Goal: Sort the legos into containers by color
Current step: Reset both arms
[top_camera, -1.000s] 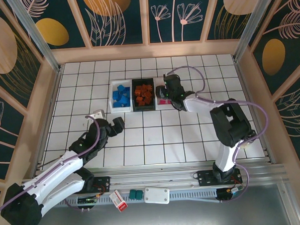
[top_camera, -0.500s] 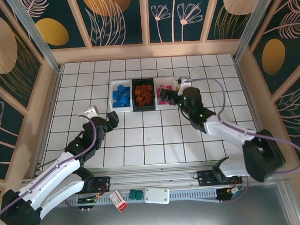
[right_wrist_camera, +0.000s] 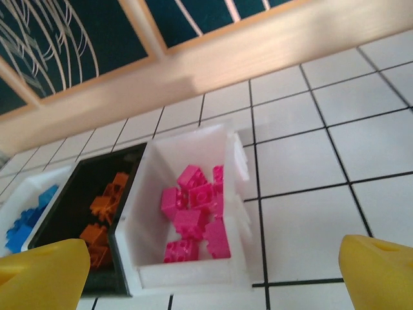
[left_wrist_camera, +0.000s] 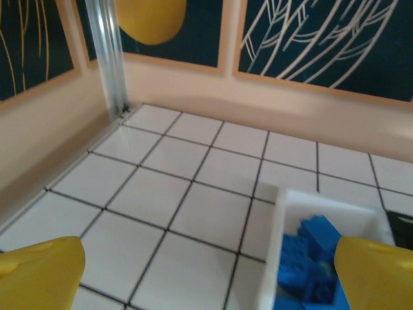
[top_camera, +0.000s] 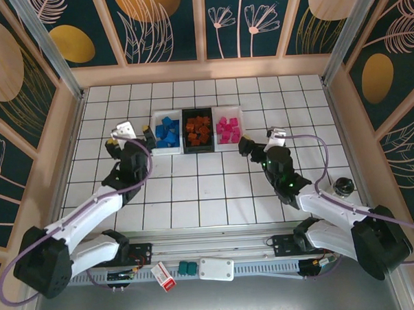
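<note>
Right arm (top_camera: 312,200) drawn back from the bins (top_camera: 197,111), left arm (top_camera: 92,211) swung up beside them; sorting looks done.
Left fingers (left_wrist_camera: 39,271) and right fingers (right_wrist_camera: 39,271) apart, empty. Blue legos (top_camera: 167,133), orange legos (top_camera: 198,130) and pink legos (top_camera: 227,129) each in own bin; next probably just retract. White-tiled bench (top_camera: 208,189), teal leaf-print walls (top_camera: 167,26).

Tiled table (top_camera: 208,189) (white) bearing three bins (top_camera: 198,150)

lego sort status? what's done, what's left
Done: blue legos in the left white bin, orange legos in the black bin, pink legos in the right white bin. In hand: nothing; left gripper and right gripper are both open and empty. Left: no loose brick visible on the tiles, so sorting looks finished.
</note>
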`<state>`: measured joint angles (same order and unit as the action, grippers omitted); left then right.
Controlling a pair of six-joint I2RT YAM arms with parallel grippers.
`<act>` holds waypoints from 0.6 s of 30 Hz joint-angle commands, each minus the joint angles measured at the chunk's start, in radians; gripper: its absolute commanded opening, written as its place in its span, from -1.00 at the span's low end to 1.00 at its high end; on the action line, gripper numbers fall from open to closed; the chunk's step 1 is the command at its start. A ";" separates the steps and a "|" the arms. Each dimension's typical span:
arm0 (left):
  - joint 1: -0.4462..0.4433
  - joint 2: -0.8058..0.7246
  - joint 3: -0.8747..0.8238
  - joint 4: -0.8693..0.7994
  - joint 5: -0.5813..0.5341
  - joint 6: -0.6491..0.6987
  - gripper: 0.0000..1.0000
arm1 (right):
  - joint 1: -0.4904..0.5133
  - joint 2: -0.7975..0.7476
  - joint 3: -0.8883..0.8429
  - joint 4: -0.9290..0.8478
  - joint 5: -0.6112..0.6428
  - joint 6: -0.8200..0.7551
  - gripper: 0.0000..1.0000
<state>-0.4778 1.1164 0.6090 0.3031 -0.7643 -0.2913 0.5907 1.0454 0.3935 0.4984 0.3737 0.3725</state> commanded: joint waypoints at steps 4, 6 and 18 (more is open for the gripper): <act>0.193 0.122 -0.012 0.207 0.099 0.215 0.98 | -0.031 -0.017 0.007 0.022 0.082 -0.008 0.98; 0.237 0.164 -0.039 0.264 0.144 0.232 0.97 | -0.037 -0.016 0.008 0.022 0.068 -0.012 0.99; 0.315 0.355 -0.277 0.779 0.301 0.289 0.97 | -0.135 -0.019 0.012 -0.007 0.053 -0.009 0.98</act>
<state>-0.1764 1.4506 0.3546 0.8585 -0.5346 -0.0345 0.4770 1.0405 0.3939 0.4854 0.4072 0.3653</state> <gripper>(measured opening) 0.986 0.992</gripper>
